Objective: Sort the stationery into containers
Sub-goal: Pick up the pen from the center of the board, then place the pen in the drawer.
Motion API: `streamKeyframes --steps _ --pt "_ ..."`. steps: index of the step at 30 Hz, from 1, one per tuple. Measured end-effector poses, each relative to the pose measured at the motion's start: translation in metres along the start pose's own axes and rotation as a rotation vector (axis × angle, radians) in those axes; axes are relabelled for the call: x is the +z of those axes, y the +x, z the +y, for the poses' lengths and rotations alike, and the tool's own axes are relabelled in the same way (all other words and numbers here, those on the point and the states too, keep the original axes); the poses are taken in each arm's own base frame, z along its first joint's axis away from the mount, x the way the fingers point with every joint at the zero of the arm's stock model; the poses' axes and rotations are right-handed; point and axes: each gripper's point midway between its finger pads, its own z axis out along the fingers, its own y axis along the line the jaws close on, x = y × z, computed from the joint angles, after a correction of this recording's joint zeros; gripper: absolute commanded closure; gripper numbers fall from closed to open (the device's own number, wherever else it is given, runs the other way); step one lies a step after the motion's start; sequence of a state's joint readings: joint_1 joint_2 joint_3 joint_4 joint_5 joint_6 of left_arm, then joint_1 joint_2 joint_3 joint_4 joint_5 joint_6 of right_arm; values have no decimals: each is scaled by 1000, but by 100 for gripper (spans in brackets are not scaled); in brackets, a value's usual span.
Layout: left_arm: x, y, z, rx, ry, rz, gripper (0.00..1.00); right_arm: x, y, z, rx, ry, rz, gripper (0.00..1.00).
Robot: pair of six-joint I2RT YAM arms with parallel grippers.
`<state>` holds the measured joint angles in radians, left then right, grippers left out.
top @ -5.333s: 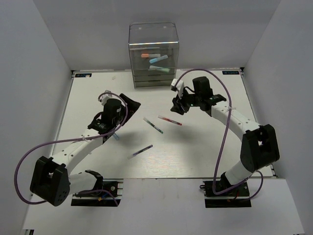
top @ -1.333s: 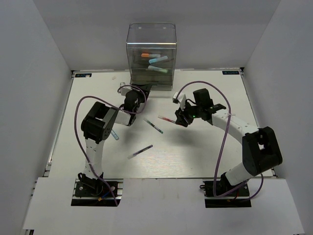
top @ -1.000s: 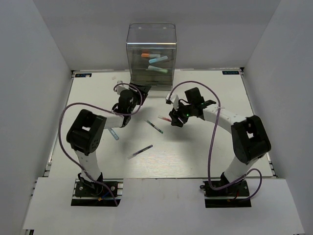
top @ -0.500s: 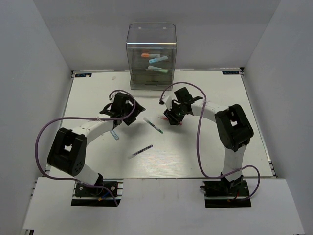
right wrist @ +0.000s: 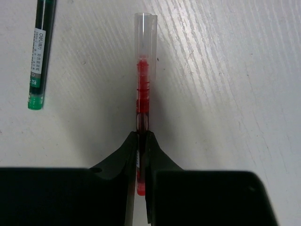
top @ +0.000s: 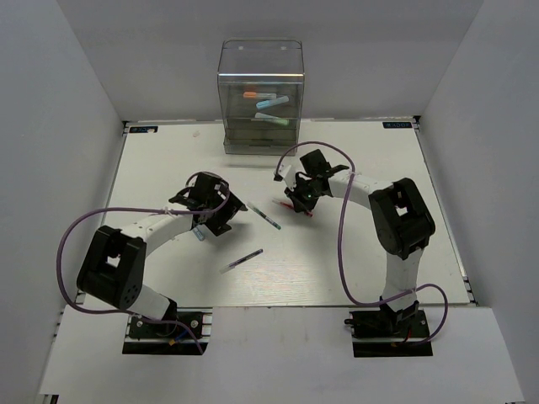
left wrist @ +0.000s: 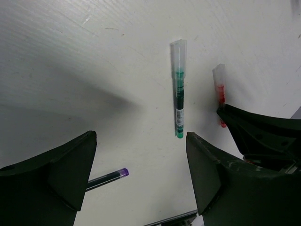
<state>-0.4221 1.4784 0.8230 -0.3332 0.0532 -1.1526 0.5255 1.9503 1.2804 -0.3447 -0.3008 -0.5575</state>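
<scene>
a: what is the right tool (right wrist: 142, 143) doing?
b: its jaws are together, clamped on the near end of the red pen (right wrist: 144, 80). the pen lies on the table (top: 362, 244), its clear cap pointing away from the tool.
a: and the left tool (left wrist: 141, 141)?
b: jaws wide apart, nothing in them, over the table left of centre. the green pen (left wrist: 178, 101) lies between the two tools, near the red pen but not touching it.
a: other stationery?
b: a purple-tipped pen (top: 242, 260) lies nearer, around mid-table. a loose blue-capped marker (top: 196, 232) sits just beside the left arm.
a: the container?
b: the clear drawer box (top: 261, 59) stands at the far edge, in the middle. an orange-capped marker (top: 253, 95), a light-blue-capped marker (top: 272, 103) and a green-capped marker (top: 271, 119) lie inside.
</scene>
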Motion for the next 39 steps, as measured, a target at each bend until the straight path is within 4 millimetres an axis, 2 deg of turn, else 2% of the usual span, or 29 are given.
streamKeyframes --steps 4,6,9,13,15,17,20,23,25,28,31,35,37,38,39 --pt "3 5 2 -44 -23 27 13 -6 -3 1 -47 -11 -2 100" --pt "9 7 2 -64 -40 46 13 -15 -18 -4 -94 1 -24 100" --pt "17 11 2 -95 -56 73 13 -35 -65 -25 -190 67 -111 100" --pt "24 17 2 -123 -73 103 13 -73 -138 -57 -328 204 -233 100" --pt "28 17 -2 -132 -73 110 13 -90 -166 -70 -387 270 -280 100" --pt "31 16 -10 -134 -70 116 13 -102 -189 -84 -436 337 -307 100" --pt "36 10 -26 -141 -51 115 13 -100 -212 -106 -504 421 -313 100" --pt "39 7 -32 -147 -46 116 15 -82 -210 -120 -554 450 -267 100" --pt "40 8 -32 -152 -55 120 15 -57 -198 -127 -578 441 -216 100" --pt "42 9 -29 -158 -76 127 15 -35 -184 -132 -606 432 -162 100" --pt "42 10 -26 -160 -89 133 15 -28 -179 -137 -623 446 -135 100" --pt "42 11 -24 -165 -100 136 15 -31 -184 -144 -640 486 -138 100" --pt "43 12 -22 -167 -110 140 15 -33 -186 -146 -647 500 -139 94" --pt "44 12 -21 -168 -114 142 15 -33 -186 -146 -649 502 -137 81" --pt "45 13 -21 -169 -117 143 16 -33 -186 -147 -649 504 -136 72"
